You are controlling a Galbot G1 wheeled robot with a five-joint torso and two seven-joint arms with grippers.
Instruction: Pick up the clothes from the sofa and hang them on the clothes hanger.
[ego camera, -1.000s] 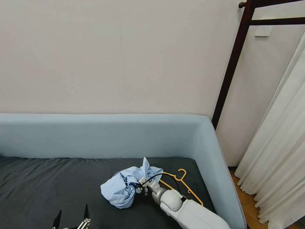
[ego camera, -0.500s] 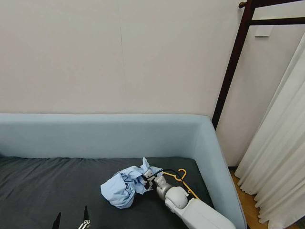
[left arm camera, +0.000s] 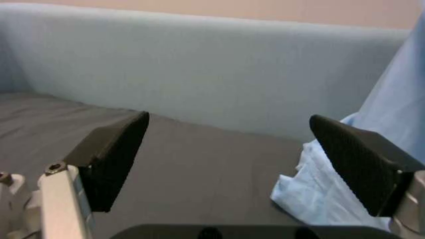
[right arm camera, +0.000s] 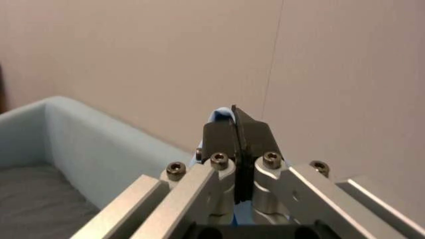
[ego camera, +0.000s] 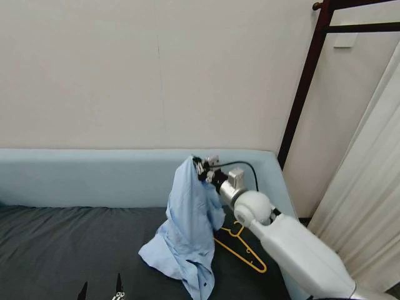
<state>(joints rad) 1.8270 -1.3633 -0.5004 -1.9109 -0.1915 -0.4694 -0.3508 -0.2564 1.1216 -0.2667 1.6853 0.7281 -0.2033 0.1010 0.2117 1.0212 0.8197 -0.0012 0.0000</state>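
Observation:
A light blue shirt (ego camera: pixel 190 225) hangs in the air above the dark sofa seat, its lower end still trailing on the cushion. My right gripper (ego camera: pixel 199 166) is shut on the shirt's top, level with the sofa's backrest; in the right wrist view its gripper (right arm camera: pixel 233 130) pinches a sliver of blue cloth (right arm camera: pixel 220 115). A yellow hanger (ego camera: pixel 240 246) lies on the seat under my right arm. My left gripper (ego camera: pixel 100 290) stays low at the near edge of the sofa, open, with the shirt (left arm camera: pixel 345 184) off to one side in its wrist view.
The pale blue sofa backrest (ego camera: pixel 94 178) and its right armrest (ego camera: pixel 284 212) enclose the dark seat (ego camera: pixel 62 250). A dark wooden clothes rack (ego camera: pixel 309 75) stands behind the armrest at the upper right. White curtains (ego camera: pixel 369 187) hang at the far right.
My right gripper rose from the seat to backrest height, lifting the crumpled shirt so it now hangs unfolded. The hanger stays on the seat. The left gripper barely shifted.

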